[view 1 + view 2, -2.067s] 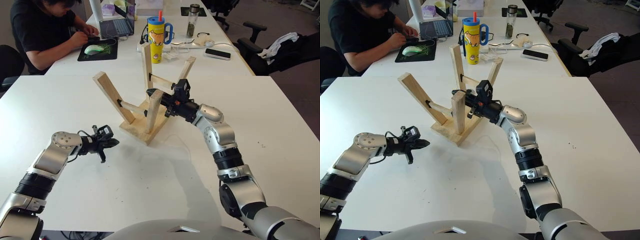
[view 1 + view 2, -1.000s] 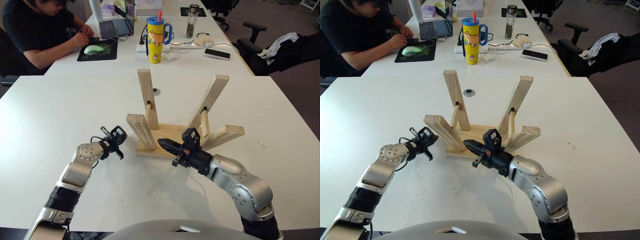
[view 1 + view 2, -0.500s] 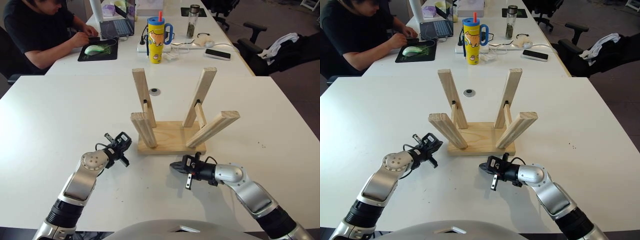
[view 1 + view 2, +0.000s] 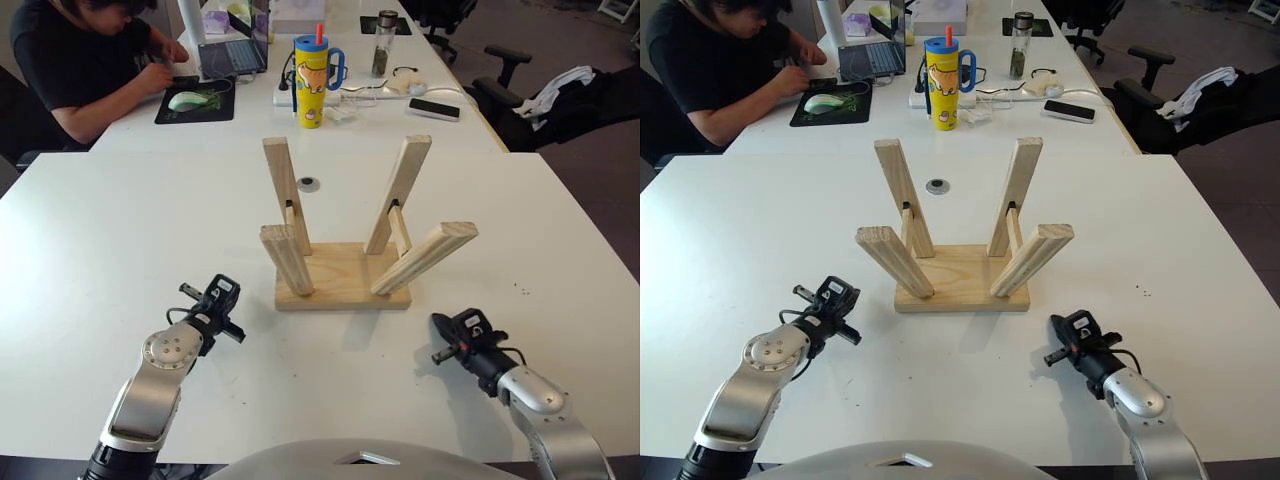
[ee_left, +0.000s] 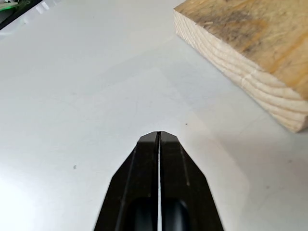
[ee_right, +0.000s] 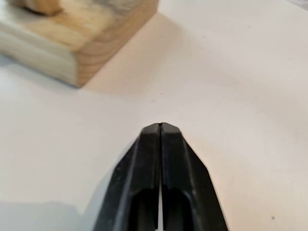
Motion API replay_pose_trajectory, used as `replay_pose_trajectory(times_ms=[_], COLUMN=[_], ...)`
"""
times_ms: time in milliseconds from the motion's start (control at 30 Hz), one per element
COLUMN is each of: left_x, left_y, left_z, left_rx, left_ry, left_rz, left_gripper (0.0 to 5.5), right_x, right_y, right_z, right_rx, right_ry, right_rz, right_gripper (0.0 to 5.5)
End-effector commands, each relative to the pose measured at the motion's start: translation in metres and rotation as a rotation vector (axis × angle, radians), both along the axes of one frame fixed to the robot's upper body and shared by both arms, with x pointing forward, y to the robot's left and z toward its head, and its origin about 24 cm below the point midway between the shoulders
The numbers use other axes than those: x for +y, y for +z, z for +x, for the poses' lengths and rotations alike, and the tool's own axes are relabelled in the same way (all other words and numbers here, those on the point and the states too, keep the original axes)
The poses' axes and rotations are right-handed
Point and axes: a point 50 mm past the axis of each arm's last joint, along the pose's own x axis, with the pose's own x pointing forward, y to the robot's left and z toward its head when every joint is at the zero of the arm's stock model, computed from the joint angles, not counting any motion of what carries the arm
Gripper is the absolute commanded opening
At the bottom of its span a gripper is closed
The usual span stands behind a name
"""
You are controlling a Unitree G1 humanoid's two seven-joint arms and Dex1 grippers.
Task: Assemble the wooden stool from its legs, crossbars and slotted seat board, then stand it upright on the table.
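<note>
The wooden stool (image 4: pixel 345 235) rests upside down on the white table, its seat board (image 4: pixel 342 278) flat on the surface and its legs pointing up and outward, joined by crossbars. My left gripper (image 4: pixel 232 296) is shut and empty, low over the table to the left of the seat board; a seat corner (image 5: pixel 250 57) shows close ahead of it in the left wrist view. My right gripper (image 4: pixel 437 325) is shut and empty too, low over the table just right of the seat's near corner (image 6: pixel 82 43).
A grommet (image 4: pixel 309 183) sits in the table behind the stool. The far table holds a yellow cup (image 4: pixel 312 78), a bottle (image 4: pixel 381 42), a phone (image 4: pixel 435 108) and a laptop (image 4: pixel 232 50), where a person sits. Open table lies around both grippers.
The right gripper pushed the stool round on the table, its seat staying flat, and drew back to the right. The left gripper ended close to where it was.
</note>
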Motion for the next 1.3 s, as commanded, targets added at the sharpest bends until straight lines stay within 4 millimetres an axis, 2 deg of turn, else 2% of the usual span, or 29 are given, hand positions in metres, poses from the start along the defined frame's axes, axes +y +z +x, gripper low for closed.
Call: replay_pose_trajectory(times_ms=[33,100,200,367,500,633,733,867,1100,1300], left_x=[-0.010,-0.017,-0.021,-0.027,-0.046,-0.064,-0.067,-0.067,-0.058,-0.049], left_y=[-0.002,-0.007,-0.011,-0.017,-0.013,0.003,0.012,0.037,0.082,0.102], left_z=[0.002,0.004,0.003,0.006,0.009,0.001,-0.005,-0.004,0.000,-0.002], left_rx=[0.019,0.056,0.102,0.131,0.110,0.093,0.098,0.064,0.019,0.041], left_ry=[0.010,-0.016,-0.071,-0.117,-0.211,-0.374,-0.467,-0.528,-0.662,-0.722], left_rz=[-0.094,-0.132,-0.120,-0.109,-0.191,-0.338,-0.394,-0.472,-0.477,-0.518], left_gripper=[0.00,0.00,0.00,0.00,0.00,0.00,0.00,0.00,0.00,0.00], right_x=[0.024,0.043,0.061,0.080,0.091,0.099,0.100,0.106,0.114,0.110], right_y=[-0.003,-0.003,-0.003,-0.002,0.000,0.016,0.026,0.048,0.089,0.110], right_z=[0.020,0.028,0.027,0.027,0.029,0.034,0.035,0.033,0.029,0.032], right_rx=[-0.012,-0.011,0.002,0.014,0.020,-0.016,-0.034,-0.055,-0.061,-0.065], right_ry=[0.021,0.060,0.098,0.151,0.200,0.271,0.308,0.391,0.529,0.589], right_rz=[0.095,0.164,0.211,0.270,0.313,0.370,0.391,0.433,0.530,0.567], right_gripper=[0.02,0.02,0.02,0.02,0.02,0.02,0.02,0.02,0.02,0.02])
